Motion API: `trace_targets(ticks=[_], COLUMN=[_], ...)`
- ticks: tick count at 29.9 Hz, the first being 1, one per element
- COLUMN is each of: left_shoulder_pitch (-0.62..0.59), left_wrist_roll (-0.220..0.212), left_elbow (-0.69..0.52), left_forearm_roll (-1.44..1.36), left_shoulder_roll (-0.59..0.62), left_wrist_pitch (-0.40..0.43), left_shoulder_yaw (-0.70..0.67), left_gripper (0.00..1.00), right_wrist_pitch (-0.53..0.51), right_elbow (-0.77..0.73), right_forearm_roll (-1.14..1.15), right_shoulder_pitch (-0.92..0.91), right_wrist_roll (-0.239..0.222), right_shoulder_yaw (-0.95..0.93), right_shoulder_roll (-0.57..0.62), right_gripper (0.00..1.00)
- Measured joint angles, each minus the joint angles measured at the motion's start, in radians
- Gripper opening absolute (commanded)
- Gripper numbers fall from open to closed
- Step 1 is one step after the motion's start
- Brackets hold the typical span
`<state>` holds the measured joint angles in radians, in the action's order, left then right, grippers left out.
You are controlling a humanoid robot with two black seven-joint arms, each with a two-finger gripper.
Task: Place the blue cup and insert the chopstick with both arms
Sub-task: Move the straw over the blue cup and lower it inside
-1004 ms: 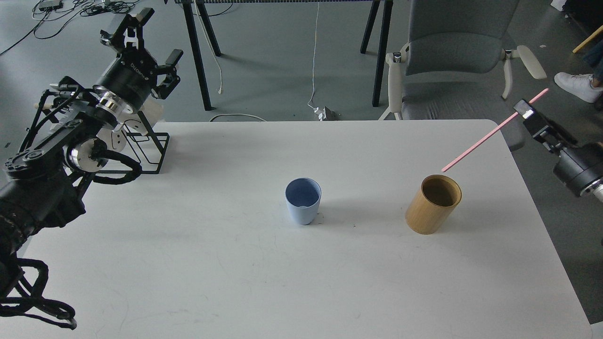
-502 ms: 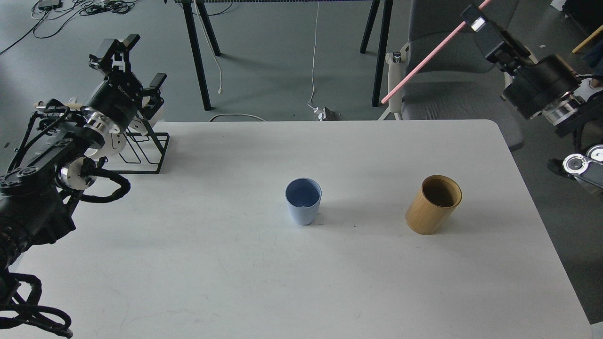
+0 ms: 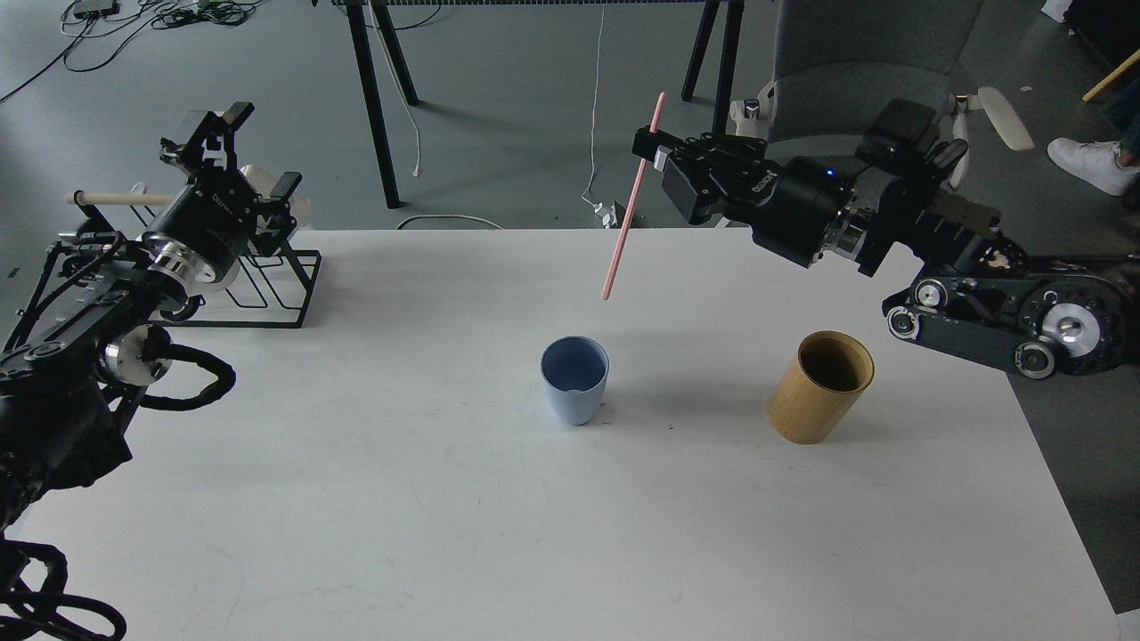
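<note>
Blue cup [image 3: 574,380] x1 | chopstick [image 3: 631,200] x1, right gripper [image 3: 652,153] jaws clamping it | left gripper [image 3: 233,153] jaws spread, empty

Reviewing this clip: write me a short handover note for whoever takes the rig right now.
Right end effector: shut on the chopstick, held near upright, lower tip above and just beyond the blue cup.
Left end effector: open, empty, at the table's far-left corner by the wire rack.
Done: cup stands upright mid-table; bamboo holder stands to its right.
Left: align the tip over the cup, lower, release.
</note>
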<state>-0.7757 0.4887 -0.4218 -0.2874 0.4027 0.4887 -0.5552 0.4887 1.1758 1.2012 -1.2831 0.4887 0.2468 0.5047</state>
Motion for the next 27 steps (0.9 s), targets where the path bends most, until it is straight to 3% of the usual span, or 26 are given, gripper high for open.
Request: trace_targets(ticks=[24,27], left_shoulder_pitch=[0.025,0.033], left_wrist_roll=[0.0,0.0], left_elbow=[0.0,0.0], left_forearm_roll=[0.001,0.001], left_shoulder_roll=[-0.007,-0.006], left_wrist_pitch=[0.0,0.0], left_shoulder_yaw=[0.001,0.001], left_gripper=[0.98,0.98], right_wrist_pitch=[0.0,0.0], right_elbow=[-0.117,-0.124], right_forearm_roll=[0.001,0.001], right_shoulder_pitch=[0.086,0.094], right_wrist_roll=[0.0,0.0], right_shoulder_yaw=[0.075,0.074], right_shoulder_roll=[-0.144,-0.157], right_gripper=[0.03,0.08])
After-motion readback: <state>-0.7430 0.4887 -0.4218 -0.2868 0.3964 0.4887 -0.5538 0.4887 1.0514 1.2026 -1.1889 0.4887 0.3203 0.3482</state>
